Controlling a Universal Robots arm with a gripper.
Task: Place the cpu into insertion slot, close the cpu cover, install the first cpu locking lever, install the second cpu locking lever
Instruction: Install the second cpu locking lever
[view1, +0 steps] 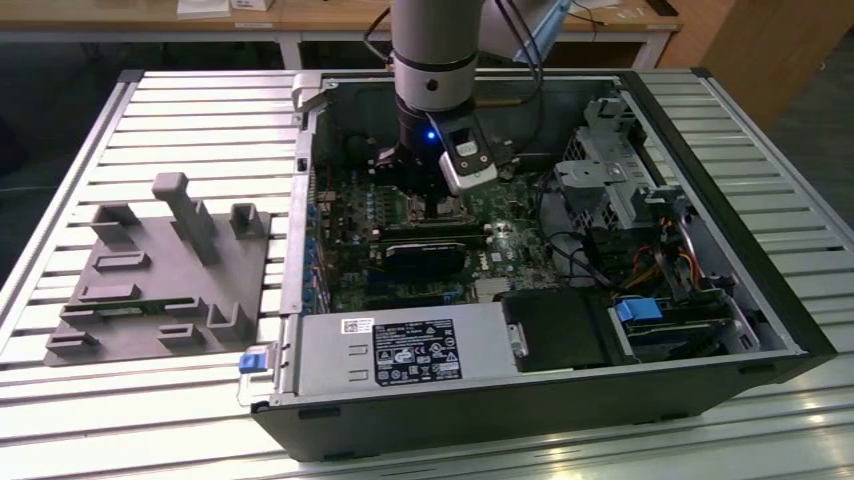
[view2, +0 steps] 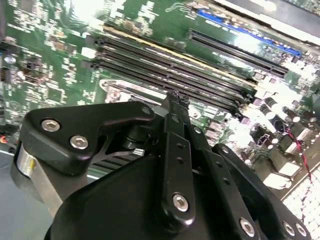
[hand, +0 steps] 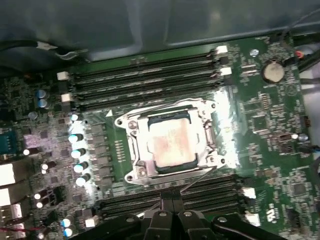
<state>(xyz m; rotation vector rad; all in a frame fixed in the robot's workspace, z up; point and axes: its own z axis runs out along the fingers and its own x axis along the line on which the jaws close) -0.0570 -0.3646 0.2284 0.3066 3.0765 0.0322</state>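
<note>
item: cpu (hand: 172, 142) seated in insertion slot (hand: 131, 150), cpu cover (hand: 207, 132) down. my jaws pressed together, empty. step: locking levers.

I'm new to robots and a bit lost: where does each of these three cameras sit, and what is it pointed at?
Exterior view: off the arm, above the open computer case; shows the grey arm reaching in.
First wrist view: on the arm, facing the green motherboard, with the silvery square cpu under its metal-frame cpu cover; black gripper at the edge.
Second wrist view: on the arm, behind the gripper.
Both wrist views share the long black slots.
</note>
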